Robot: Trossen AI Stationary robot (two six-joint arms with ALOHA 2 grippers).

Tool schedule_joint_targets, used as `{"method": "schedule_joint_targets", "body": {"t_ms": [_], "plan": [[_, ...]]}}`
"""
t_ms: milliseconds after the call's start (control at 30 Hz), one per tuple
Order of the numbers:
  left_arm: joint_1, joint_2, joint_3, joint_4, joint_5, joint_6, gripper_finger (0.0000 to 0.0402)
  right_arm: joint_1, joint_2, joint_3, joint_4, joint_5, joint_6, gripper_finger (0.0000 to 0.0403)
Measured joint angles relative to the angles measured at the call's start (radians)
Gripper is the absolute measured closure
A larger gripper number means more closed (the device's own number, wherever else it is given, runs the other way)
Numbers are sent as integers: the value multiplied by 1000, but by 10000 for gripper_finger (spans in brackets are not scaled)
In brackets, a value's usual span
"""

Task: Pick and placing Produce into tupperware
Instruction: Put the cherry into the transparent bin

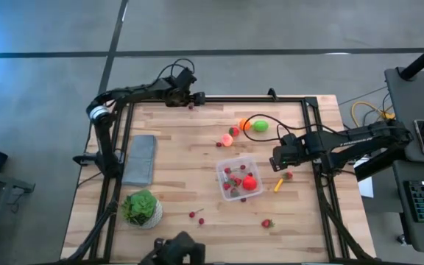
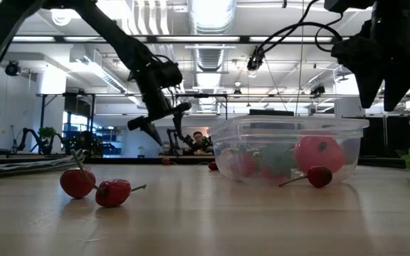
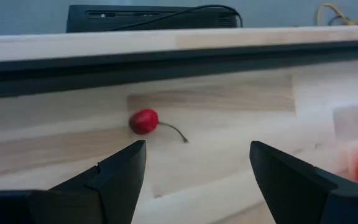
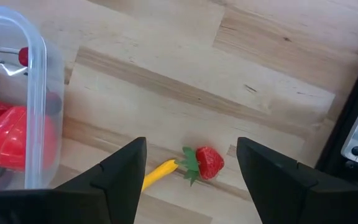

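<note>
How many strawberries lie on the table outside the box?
3: one strawberry under the right gripper, right of the box; another near the front edge; a third between the orange and the peach. More may be hidden.

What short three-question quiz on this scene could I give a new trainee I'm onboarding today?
1. True or false: the tupperware already holds produce.
2. Which lies ahead of the open right end effector: A) strawberry, B) cherry?
3. What lies ahead of the open left end effector, near the table's far edge?

Key: 1 true; 2 A; 3 a cherry with a stem.
</note>
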Motion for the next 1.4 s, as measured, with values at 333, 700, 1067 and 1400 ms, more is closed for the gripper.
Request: {"method": "schedule_joint_targets", "body": {"t_ms": [333,700,1067,1400], "plan": [[45,122,111,-155,-11,-1,130,0,0,-6,0,26,1,160],[54,160,109,-146,-16,8,130,0,0,-7,0,29,3,163],[52,183,114,-120,-11,7,155,0,0,-7,-4,28,3,163],[51,185,109,-86,-13,12,220,0,0,-7,-6,27,3,163]]}}
